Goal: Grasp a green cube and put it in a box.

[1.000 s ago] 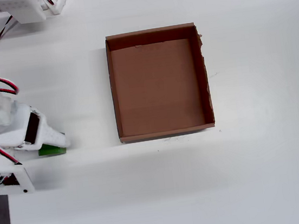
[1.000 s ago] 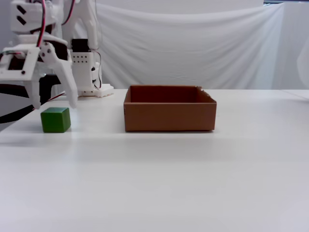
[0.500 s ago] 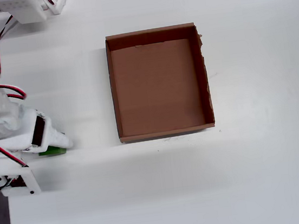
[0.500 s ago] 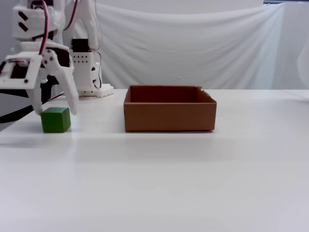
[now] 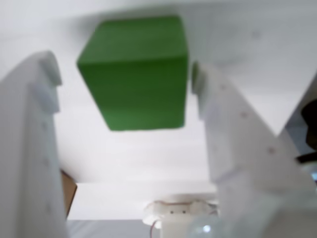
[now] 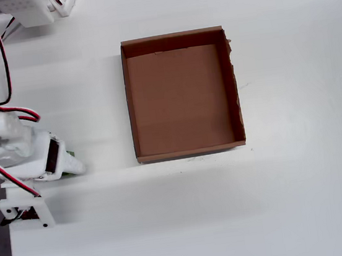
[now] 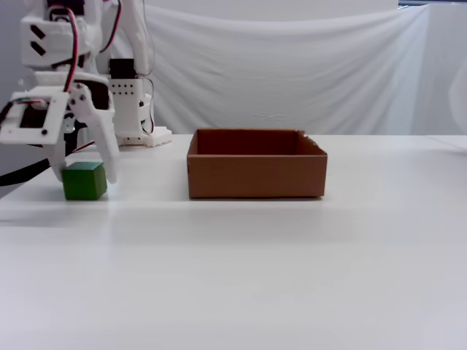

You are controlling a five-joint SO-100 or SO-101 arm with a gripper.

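Straddling the small matte green cube (image 7: 84, 181) on the white table (image 7: 277, 262), the white two-finger gripper (image 7: 82, 176) was spread open for closing; the shallow brown cardboard box (image 7: 256, 173) was set well apart.

No text, label, brand, number or sign can be read anywhere.

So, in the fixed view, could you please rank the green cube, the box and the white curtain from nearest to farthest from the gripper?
1. Cube: between the open gripper's fingers.
2. Box: to its right, mid-table.
3. Curtain: backdrop behind the table.
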